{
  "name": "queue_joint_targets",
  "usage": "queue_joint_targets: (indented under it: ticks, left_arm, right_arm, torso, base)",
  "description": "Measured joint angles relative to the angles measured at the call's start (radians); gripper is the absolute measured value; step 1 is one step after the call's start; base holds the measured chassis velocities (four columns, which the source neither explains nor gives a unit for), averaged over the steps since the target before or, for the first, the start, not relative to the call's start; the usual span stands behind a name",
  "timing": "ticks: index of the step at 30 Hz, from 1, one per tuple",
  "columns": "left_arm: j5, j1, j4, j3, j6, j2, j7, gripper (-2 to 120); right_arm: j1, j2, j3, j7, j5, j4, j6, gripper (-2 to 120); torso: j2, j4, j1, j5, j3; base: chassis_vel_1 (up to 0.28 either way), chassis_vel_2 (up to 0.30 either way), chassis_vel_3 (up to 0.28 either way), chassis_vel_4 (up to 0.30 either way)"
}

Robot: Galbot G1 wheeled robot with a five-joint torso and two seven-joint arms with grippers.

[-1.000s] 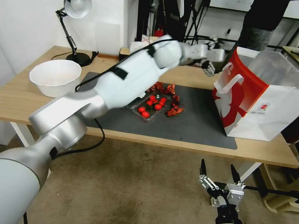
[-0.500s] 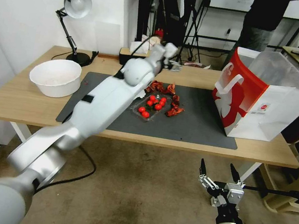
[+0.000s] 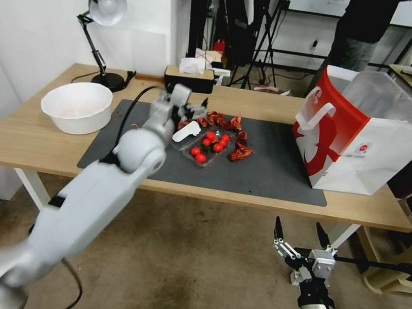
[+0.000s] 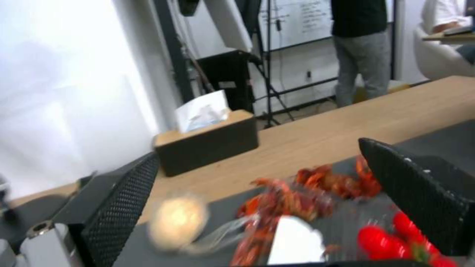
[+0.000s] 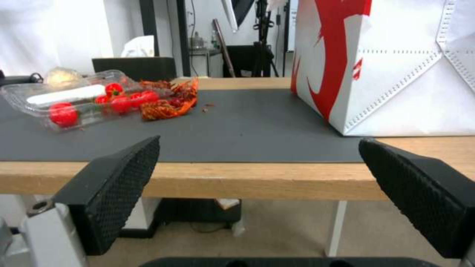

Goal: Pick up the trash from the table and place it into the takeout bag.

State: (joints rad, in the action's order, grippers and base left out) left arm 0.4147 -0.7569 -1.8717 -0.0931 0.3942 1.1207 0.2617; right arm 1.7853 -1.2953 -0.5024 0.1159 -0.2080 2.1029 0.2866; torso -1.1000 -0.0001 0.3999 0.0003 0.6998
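Light-wood tabletop (image 3: 29, 142), grey mat (image 3: 264, 175): clear tray of red fruit (image 3: 206, 147), red scraps (image 3: 241, 153) left. Left gripper (image 3: 195, 114) over them, jaws apart, empty. Takeout bag (image 3: 366, 139) far right. Right gripper (image 3: 301, 237) parked low, jaws apart.

The left arm reaches forward and up from the lower left, its left gripper (image 3: 195, 113) low over the table (image 3: 25, 134) with jaws wide apart (nothing between them). The right gripper (image 3: 300, 236) hangs below the table edge, jaws spread, pointing forward.

White-and-silver arms with a black cable; each tool has black, cross-hatched fingers (image 5: 114, 185)
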Motion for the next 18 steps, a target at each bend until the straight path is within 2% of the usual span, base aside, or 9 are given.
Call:
queue_joint_targets:
  ticks: [2,3,5,6,9,18]
  left_arm:
    - [-0.035,-0.084,-0.036,-0.045,-0.029,-0.002,-0.006,100]
    - [-0.035,-0.084,-0.036,-0.045,-0.029,-0.002,-0.006,100]
    - [-0.072,-0.204,-0.066,-0.095,-0.064,0.002,-0.016,100]
    - [-0.072,-0.204,-0.066,-0.095,-0.064,0.002,-0.016,100]
    - [-0.104,-0.355,-0.106,-0.166,-0.111,0.019,-0.049,100]
    - [-0.137,-0.570,-0.185,-0.273,-0.211,0.071,-0.075,100]
  right_arm:
    - [0.002,-0.001,0.001,-0.002,-0.001,0.000,0.004,100]
    - [0.002,-0.001,0.001,-0.002,-0.001,0.000,0.004,100]
    - [0.002,0.000,0.002,-0.003,-0.002,0.002,0.005,100]
    - [0.002,0.000,0.002,-0.003,-0.002,0.002,0.005,100]
    - [0.002,0.002,0.002,-0.003,-0.002,0.006,0.005,100]
    - [0.004,0.003,0.009,-0.003,0.001,0.006,0.004,100]
  torso:
    - [0.000,-0.0003,0.000,-0.0005,0.000]
    - [0.000,-0.0003,0.000,-0.0005,0.000]
    - [0.000,0.0003,0.000,-0.0009,0.000]
    - [0.000,0.0003,0.000,-0.0009,0.000]
    - [0.000,0.0002,0.000,-0.0003,0.000]
    - [0.000,0.0001,0.000,-0.0004,0.000]
  base:
    - [0.000,0.000,0.000,0.000]
    - [0.000,0.000,0.000,0.000]
    - [0.000,0.000,0.000,0.000]
    - [0.000,0.000,0.000,0.000]
    - [0.000,0.000,0.000,0.000]
    - [0.000,0.000,0.000,0.000]
